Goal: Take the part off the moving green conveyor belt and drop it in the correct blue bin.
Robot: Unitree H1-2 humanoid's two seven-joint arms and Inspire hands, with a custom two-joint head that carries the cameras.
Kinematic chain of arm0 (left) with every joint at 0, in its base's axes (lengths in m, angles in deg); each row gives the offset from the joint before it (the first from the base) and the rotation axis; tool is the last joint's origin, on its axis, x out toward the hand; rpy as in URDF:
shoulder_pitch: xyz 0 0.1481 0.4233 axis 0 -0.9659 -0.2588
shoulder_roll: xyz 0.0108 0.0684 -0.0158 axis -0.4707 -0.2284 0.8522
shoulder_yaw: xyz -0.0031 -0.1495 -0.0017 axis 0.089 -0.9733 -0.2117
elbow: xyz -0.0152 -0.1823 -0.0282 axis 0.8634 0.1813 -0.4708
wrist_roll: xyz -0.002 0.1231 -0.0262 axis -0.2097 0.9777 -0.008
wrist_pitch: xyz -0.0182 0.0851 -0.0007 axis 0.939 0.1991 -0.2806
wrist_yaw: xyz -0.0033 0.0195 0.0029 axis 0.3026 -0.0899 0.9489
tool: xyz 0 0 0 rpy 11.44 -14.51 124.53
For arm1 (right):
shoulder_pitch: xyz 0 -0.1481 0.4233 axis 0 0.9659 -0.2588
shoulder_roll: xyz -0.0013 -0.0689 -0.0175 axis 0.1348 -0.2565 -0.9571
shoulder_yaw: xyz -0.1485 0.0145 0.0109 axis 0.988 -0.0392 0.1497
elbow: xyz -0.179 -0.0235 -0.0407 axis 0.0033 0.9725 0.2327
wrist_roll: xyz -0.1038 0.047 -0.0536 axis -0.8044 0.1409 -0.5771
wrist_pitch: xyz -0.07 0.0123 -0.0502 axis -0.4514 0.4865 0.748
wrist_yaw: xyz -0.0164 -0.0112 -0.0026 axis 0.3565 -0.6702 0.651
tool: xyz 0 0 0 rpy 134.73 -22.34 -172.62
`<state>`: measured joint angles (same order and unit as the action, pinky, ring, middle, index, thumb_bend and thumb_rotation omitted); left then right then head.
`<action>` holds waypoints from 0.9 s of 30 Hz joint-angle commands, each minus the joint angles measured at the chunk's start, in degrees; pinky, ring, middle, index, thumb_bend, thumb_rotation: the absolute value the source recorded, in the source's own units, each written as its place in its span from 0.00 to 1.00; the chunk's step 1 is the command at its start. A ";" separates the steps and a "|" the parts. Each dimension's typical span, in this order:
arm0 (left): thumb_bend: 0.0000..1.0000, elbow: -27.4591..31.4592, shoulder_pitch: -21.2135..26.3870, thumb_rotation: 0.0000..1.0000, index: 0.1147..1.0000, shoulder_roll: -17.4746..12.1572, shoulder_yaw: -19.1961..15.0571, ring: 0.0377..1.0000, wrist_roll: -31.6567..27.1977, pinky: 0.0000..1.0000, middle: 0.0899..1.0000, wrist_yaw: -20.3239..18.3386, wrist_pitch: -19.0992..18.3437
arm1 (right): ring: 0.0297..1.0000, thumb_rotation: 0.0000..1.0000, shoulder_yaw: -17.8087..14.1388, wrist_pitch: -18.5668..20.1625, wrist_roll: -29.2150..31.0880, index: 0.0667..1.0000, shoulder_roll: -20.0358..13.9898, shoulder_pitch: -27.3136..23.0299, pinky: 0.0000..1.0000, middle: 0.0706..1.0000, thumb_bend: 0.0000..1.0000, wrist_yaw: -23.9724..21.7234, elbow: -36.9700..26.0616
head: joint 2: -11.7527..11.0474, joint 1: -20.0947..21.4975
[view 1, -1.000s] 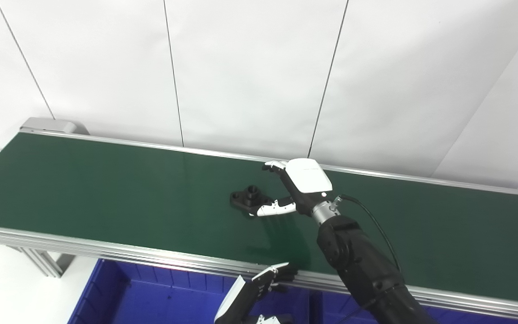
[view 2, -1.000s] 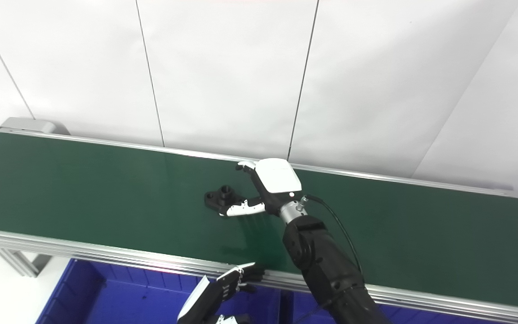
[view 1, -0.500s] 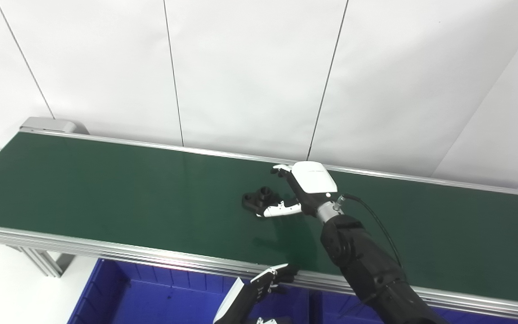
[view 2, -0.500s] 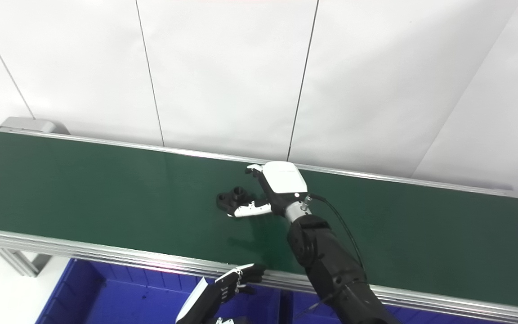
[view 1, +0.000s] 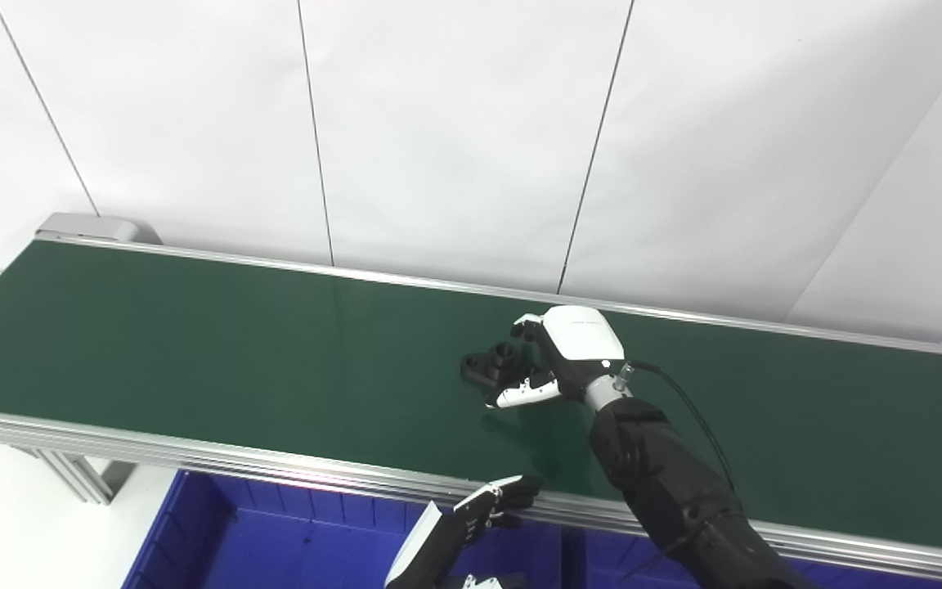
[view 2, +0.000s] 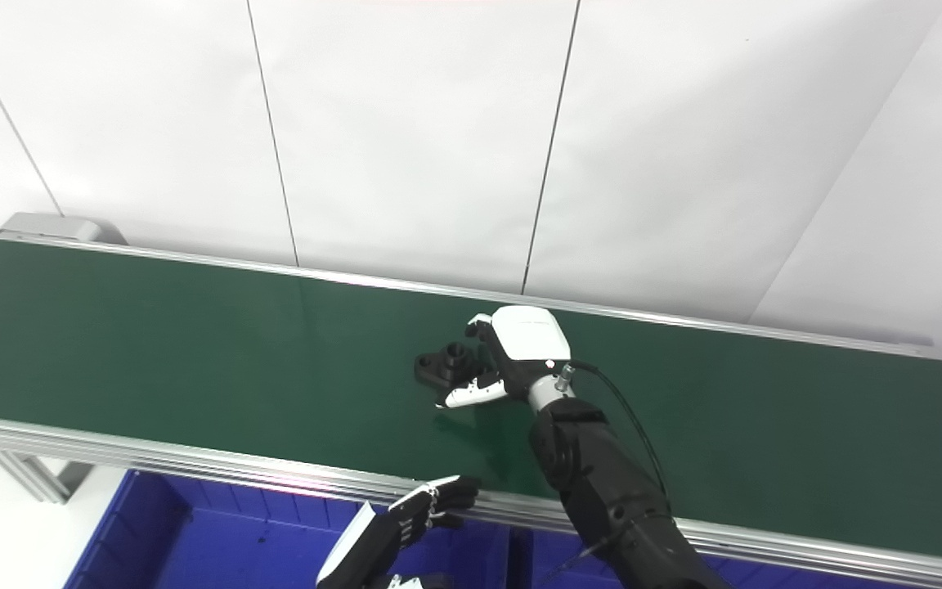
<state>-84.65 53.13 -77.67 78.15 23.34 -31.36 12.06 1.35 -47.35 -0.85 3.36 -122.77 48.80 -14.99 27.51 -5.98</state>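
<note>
R hand (view 1: 557,364) half-curled round small black flanged part (view 1: 489,366) on dark green belt (view 1: 193,343), grip not closed; belt motion could carry it past thumb.

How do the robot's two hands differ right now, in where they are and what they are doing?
The right hand is out over the green belt, while the left hand sits low at the belt's near rail, above the blue bin. The right hand's fingers curl around the black part, though a firm grip cannot be confirmed; the left hand holds nothing, fingers loosely apart. Both share white shells and black-and-white fingers.
</note>
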 commanded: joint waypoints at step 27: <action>0.86 1.66 0.48 0.72 0.80 0.43 0.20 0.84 -1.11 0.78 0.83 -0.75 0.81 | 0.39 0.00 4.26 12.54 2.53 0.49 -0.70 -2.54 0.28 0.39 0.52 -14.36 -1.09 | 0.48 0.34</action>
<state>-84.60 52.96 -77.75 78.21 22.28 -32.30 11.65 4.41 -36.49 1.66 2.49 -126.80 37.48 -16.45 27.95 -5.63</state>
